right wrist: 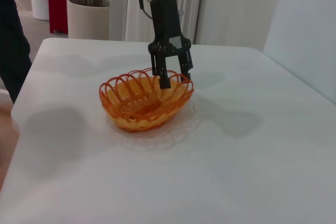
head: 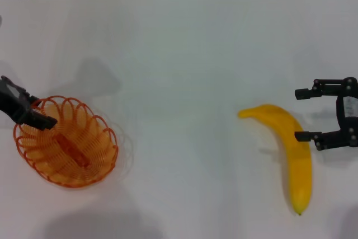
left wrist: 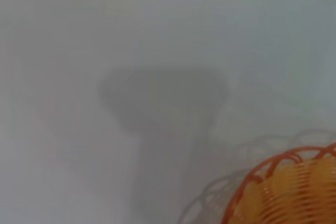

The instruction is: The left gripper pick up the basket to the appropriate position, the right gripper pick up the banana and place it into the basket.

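An orange woven basket, a plain yellow banana and two black grippers on a white table.

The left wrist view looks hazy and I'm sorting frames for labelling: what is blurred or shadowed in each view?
Left wrist view: soft and hazy, a broad dark shadow on the table, only a corner of the basket showing. Head view: fairly clear, faint shadows beside the banana and under the basket. Right wrist view: clear; the left end effector at the basket's rim, soft shadows on the table.
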